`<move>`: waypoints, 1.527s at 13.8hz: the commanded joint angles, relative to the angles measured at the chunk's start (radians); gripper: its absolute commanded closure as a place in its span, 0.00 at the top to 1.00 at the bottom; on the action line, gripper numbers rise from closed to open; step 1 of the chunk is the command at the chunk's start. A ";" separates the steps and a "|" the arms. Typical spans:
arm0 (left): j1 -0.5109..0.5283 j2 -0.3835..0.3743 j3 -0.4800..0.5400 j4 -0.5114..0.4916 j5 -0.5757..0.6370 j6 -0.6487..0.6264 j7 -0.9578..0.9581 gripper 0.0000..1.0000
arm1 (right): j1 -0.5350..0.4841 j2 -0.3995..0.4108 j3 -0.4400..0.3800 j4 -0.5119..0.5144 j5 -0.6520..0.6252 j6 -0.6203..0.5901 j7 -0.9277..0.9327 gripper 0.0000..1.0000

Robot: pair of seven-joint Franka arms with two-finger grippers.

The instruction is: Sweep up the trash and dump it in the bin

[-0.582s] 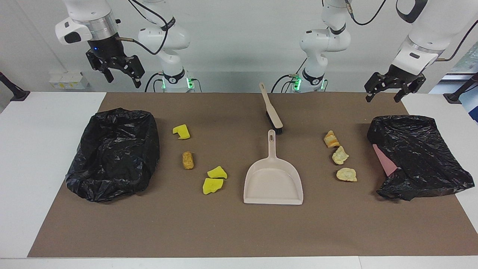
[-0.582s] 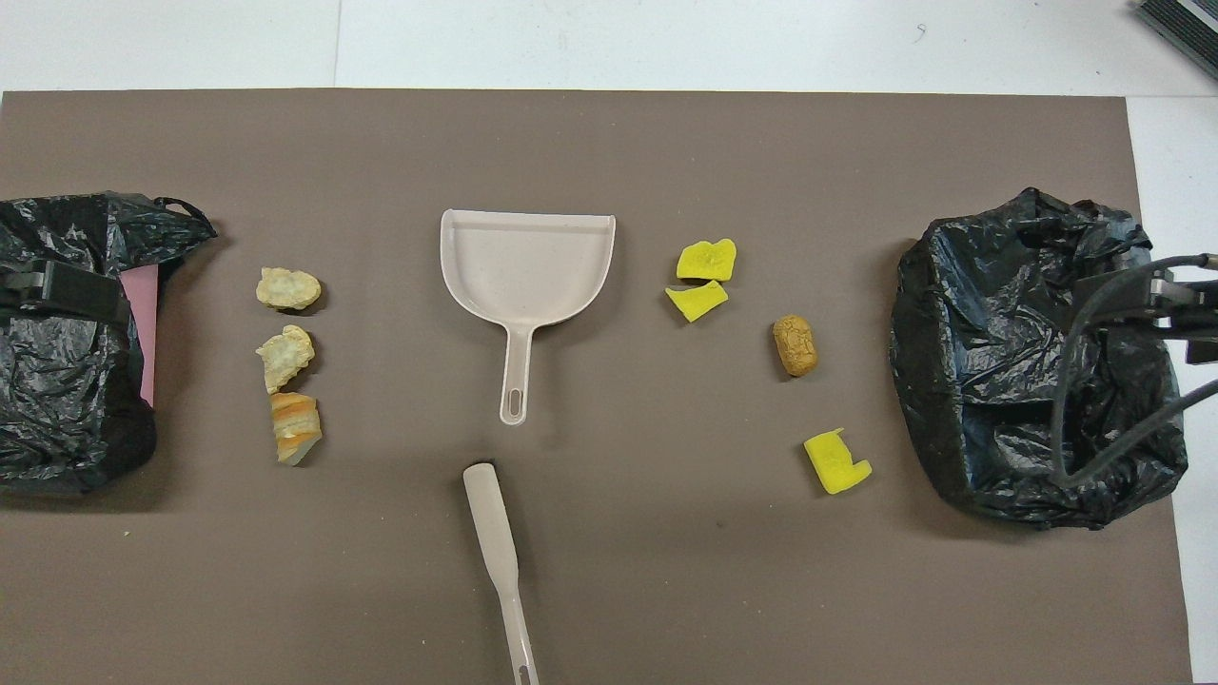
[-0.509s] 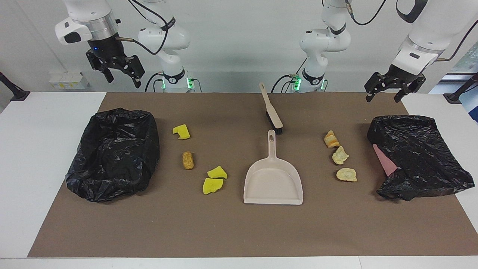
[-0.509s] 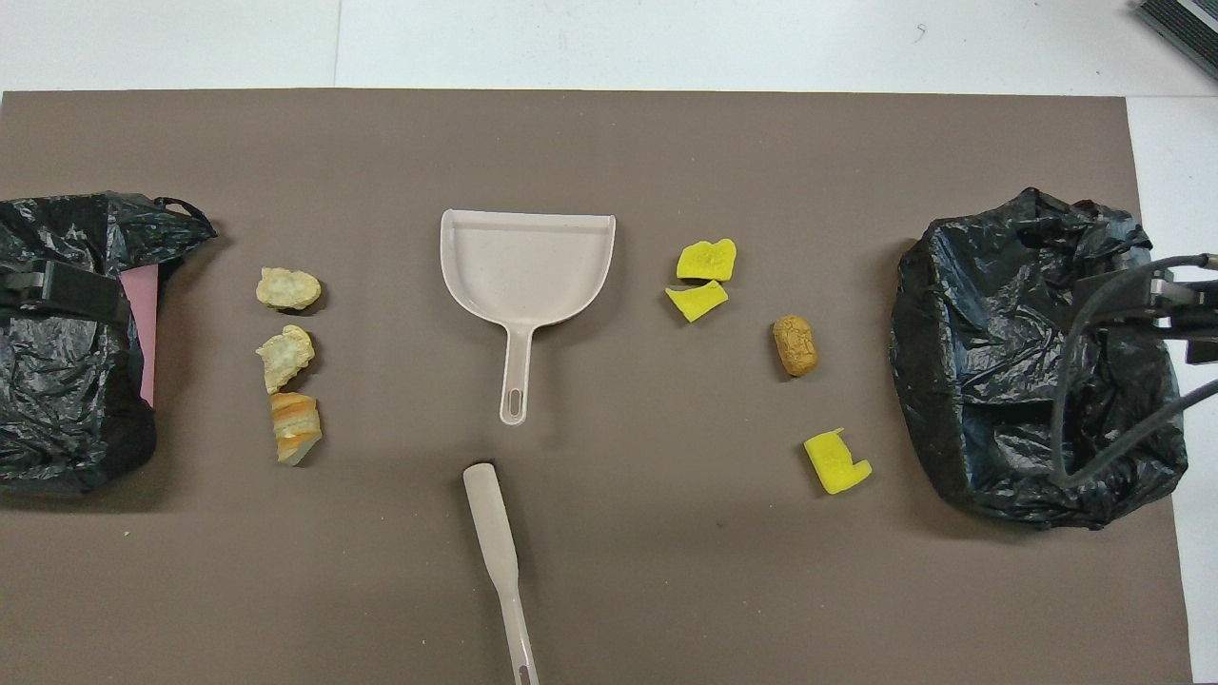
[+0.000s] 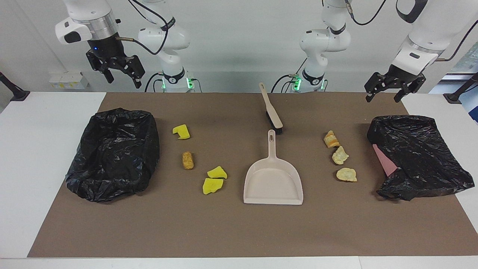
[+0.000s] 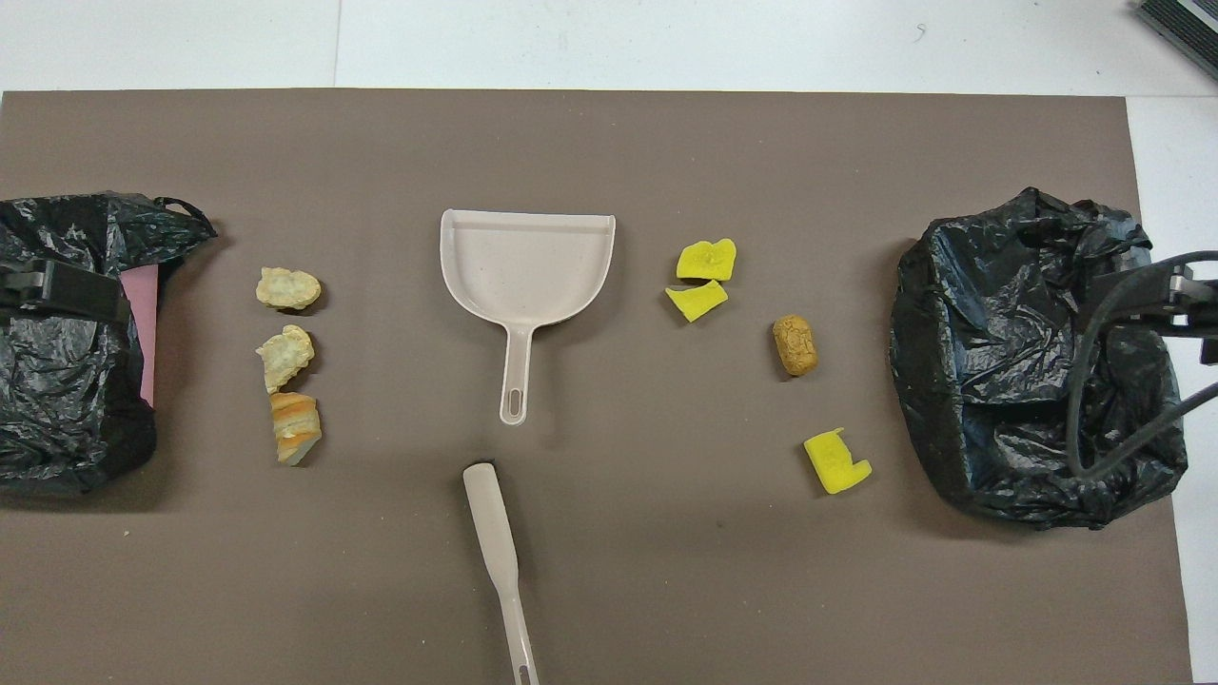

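Right hand higher; brown mat.

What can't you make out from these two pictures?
- Brush bristles: overhead view, hidden under its own beige back; handle end cut by the bottom edge.
- Insides of both black bin bags: crumpled plastic hides them in both views.
- Pink thing in one bag: mostly covered by plastic.
- Left gripper and right gripper: barely seen overhead.

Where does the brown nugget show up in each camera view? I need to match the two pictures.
Facing view: the small brown nugget lies left of centre, between the beige plastic dustpan and a crumpled black bin bag.
Overhead view: the nugget lies right of centre.
Shared landmark: the dustpan, mid-mat in both.
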 commanded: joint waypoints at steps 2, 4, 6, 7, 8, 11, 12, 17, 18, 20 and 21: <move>-0.002 -0.022 0.004 -0.018 0.011 -0.004 0.002 1.00 | 0.017 -0.012 0.006 -0.010 0.010 -0.025 -0.064 1.00; -0.002 -0.022 0.004 -0.018 0.011 -0.004 0.002 1.00 | 0.018 -0.014 0.006 -0.011 0.011 -0.032 -0.068 1.00; -0.002 -0.022 0.004 -0.018 0.011 -0.004 0.002 1.00 | 0.018 -0.018 0.006 -0.014 0.013 -0.032 -0.068 1.00; -0.002 -0.022 0.004 -0.018 0.011 -0.004 0.002 1.00 | 0.018 -0.020 0.006 -0.014 0.013 -0.032 -0.068 1.00; -0.002 -0.022 0.004 -0.018 0.011 -0.013 0.005 1.00 | 0.018 -0.018 0.006 -0.014 0.017 -0.030 -0.066 1.00; -0.046 -0.053 -0.012 -0.050 0.002 -0.065 -0.013 1.00 | 0.018 -0.015 0.005 -0.013 0.019 -0.023 -0.068 1.00; -0.084 -0.100 -0.012 -0.128 0.002 -0.056 -0.030 1.00 | 0.020 -0.014 0.006 -0.013 0.019 -0.024 -0.068 1.00; -0.273 -0.258 -0.016 -0.493 -0.017 0.154 -0.261 1.00 | 0.050 0.041 0.006 -0.010 0.017 0.016 -0.057 1.00; -0.316 -0.260 -0.016 -0.527 -0.030 0.184 -0.306 1.00 | 0.063 0.060 0.006 -0.008 0.020 0.037 -0.055 1.00; -0.362 -0.275 -0.016 -0.593 -0.058 0.235 -0.372 1.00 | 0.106 0.101 0.006 -0.008 0.022 0.088 -0.049 1.00; -0.388 -0.281 -0.016 -0.625 -0.073 0.252 -0.394 1.00 | 0.139 0.124 0.006 -0.008 0.014 0.106 -0.048 1.00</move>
